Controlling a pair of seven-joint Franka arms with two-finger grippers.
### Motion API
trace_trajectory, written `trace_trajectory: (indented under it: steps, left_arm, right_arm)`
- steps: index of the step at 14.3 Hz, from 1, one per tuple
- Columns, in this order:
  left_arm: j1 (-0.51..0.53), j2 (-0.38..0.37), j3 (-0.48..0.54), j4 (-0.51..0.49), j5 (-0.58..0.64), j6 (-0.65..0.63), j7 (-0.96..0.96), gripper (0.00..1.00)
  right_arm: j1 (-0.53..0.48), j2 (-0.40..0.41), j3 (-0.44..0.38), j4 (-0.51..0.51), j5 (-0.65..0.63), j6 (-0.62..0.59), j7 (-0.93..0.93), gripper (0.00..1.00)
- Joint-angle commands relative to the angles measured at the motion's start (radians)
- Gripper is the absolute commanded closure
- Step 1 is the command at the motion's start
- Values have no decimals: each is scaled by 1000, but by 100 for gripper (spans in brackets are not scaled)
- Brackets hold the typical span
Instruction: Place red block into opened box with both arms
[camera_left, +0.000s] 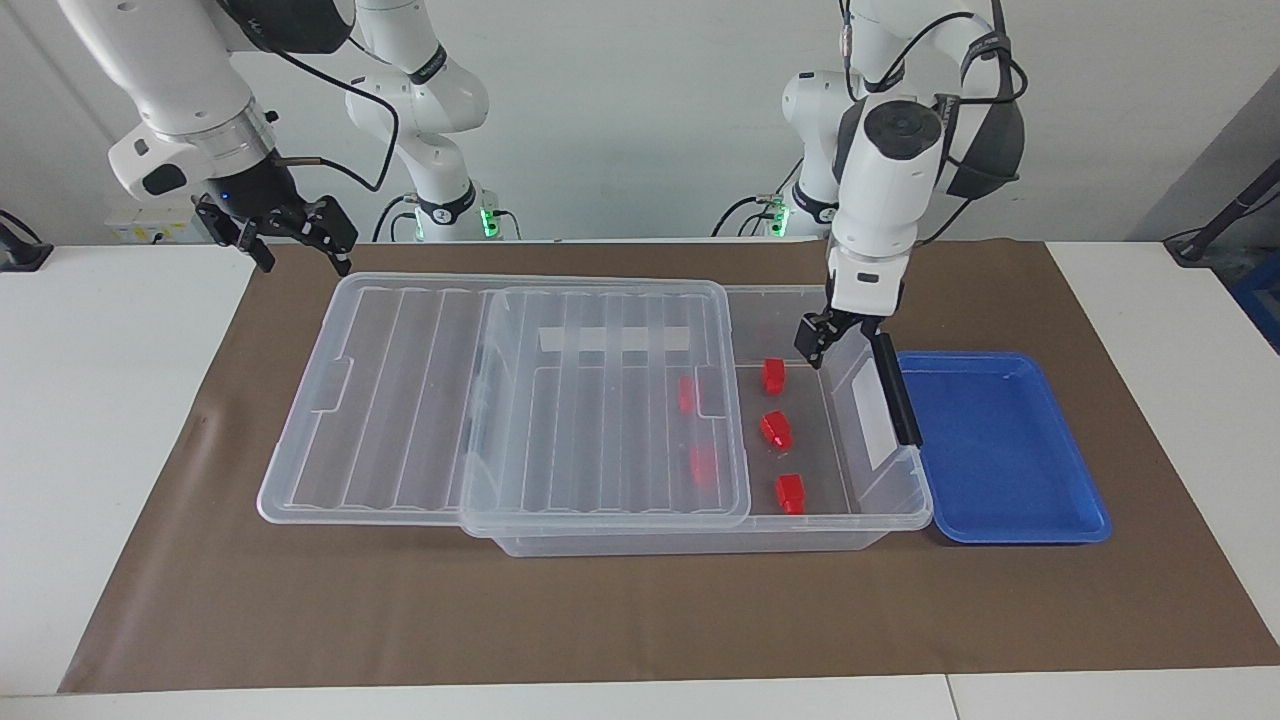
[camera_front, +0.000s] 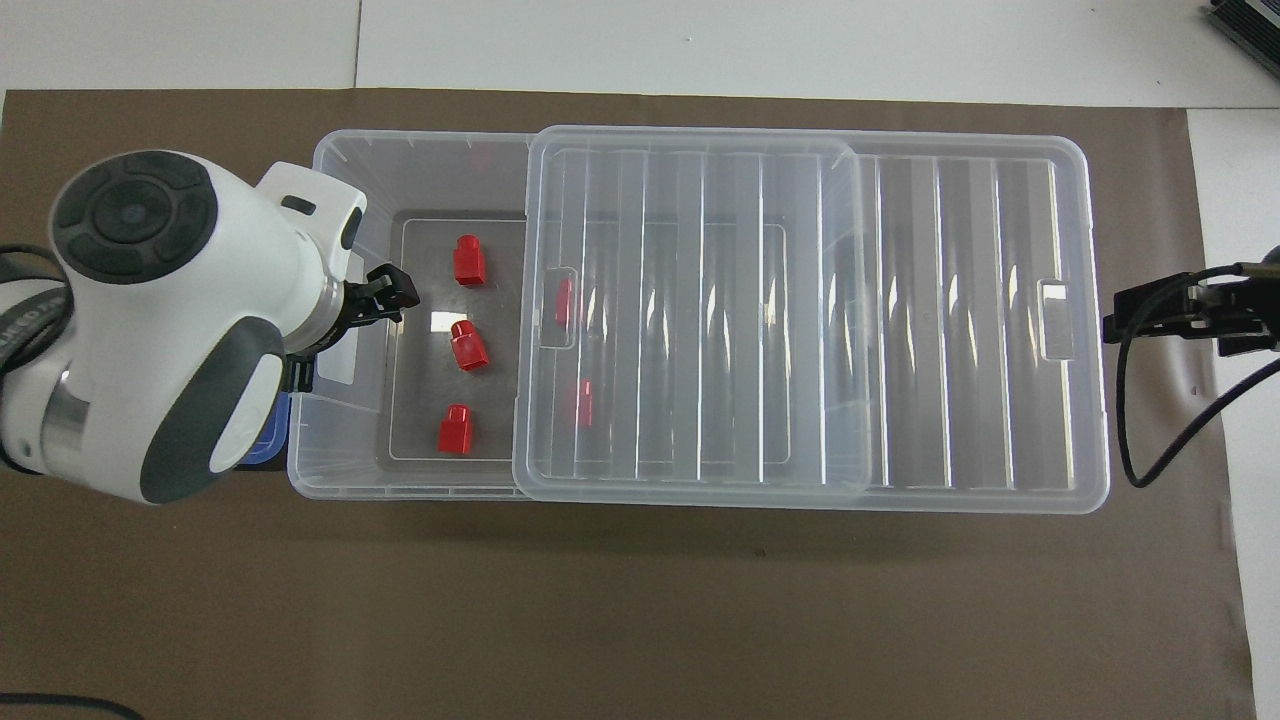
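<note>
Red block (camera_left: 776, 430) in box (camera_left: 900, 515): light, stiff, prob slick; take by flat sides. Left pincer (camera_left: 822, 338) over box, released, empty; right pincer (camera_left: 290, 236) released, waits.

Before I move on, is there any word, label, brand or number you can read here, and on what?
Nothing reads clearly.
Grey strap on the left arm: lettering cut off by the view's edge, not readable.
Black band on the right arm: pale marks, too small to read.
White strip on the box: no writing visible.
</note>
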Motion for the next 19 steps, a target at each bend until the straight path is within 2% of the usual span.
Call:
trace_trajectory:
  steps: [1, 4, 9, 19]
  left_arm:
    - [173, -68, 0, 6, -89, -90, 334, 0]
    - [311, -105, 2, 5, -109, -144, 599, 0]
    - [389, -128, 25, -9, -108, -124, 823, 0]
    - [366, -134, 13, -15, -108, -107, 834, 0]
  right_arm:
    - [-10, -33, 2, -48, -12, 32, -66, 0]
    - [-10, -33, 3, -46, -13, 30, -65, 0]
    - [-8, -33, 3, -46, -13, 30, -63, 0]
    - [-10, -33, 3, -46, -12, 32, -63, 0]
